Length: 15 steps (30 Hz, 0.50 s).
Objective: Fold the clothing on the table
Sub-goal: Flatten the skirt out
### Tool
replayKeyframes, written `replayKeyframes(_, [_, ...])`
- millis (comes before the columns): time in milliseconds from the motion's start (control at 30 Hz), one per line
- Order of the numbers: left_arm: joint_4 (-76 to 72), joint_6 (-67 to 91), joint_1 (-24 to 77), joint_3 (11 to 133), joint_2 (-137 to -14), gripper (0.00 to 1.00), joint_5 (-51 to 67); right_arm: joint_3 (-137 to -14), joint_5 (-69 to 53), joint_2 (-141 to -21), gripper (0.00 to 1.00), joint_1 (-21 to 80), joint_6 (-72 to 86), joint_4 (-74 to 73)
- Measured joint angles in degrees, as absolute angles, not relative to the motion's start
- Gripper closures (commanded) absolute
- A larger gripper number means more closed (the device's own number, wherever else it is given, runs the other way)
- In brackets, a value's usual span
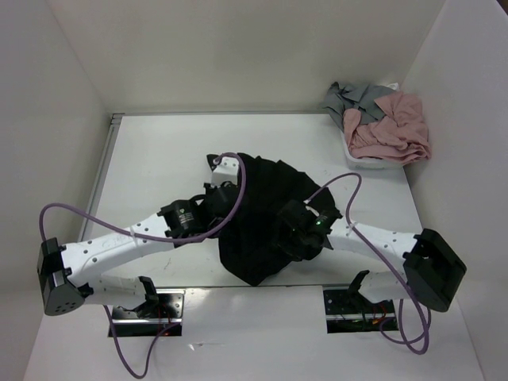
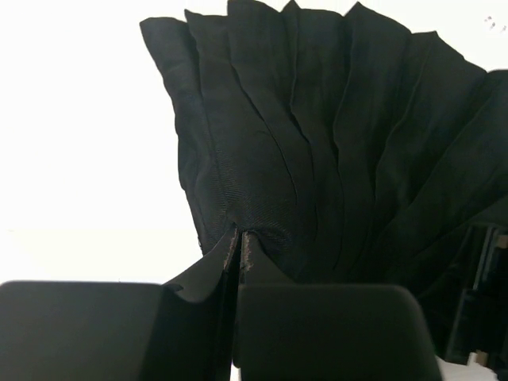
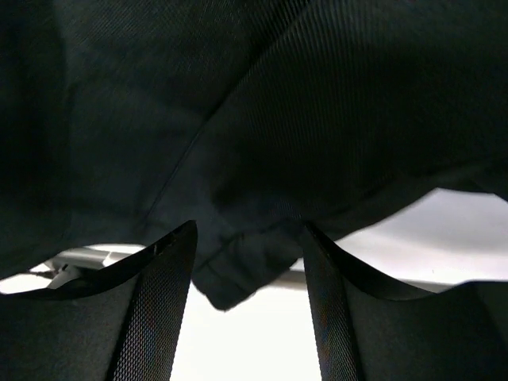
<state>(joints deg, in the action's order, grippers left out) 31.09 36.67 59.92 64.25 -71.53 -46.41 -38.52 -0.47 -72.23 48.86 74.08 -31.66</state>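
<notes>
The black pleated clothing [image 1: 266, 198] lies bunched in the middle of the white table [image 1: 159, 159]. My left gripper [image 1: 217, 194] sits at the garment's left edge. In the left wrist view the left gripper [image 2: 239, 238] is shut, its tips pinching the clothing [image 2: 317, 143] where the pleats fan out from them. My right gripper [image 1: 290, 231] is over the garment's right side. In the right wrist view the right gripper [image 3: 248, 230] is open, and a hanging fold of the clothing [image 3: 238, 119] drops between its fingers [image 3: 159, 302] without being clamped.
A white basket [image 1: 373, 161] at the back right corner holds a pink garment [image 1: 389, 131] and a grey garment [image 1: 353, 97]. Walls enclose the table at the back and on both sides. A thin metal rim [image 1: 109, 151] runs along the table's left edge.
</notes>
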Motion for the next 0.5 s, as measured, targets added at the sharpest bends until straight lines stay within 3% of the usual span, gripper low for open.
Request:
replayKeyframes(267, [31.79, 39.59, 54.59, 64.25, -69.67, 1.0, -46.92, -38.65, -1.43, -77.08, 0.39, 48.86, 72.12, -28.51])
replayKeyframes(500, [27.75, 40.97, 42.57, 65.49, -66.48, 1.0, -46.78, -43.07, -2.35, -77.06, 0.39, 48.86, 66.59, -28.64])
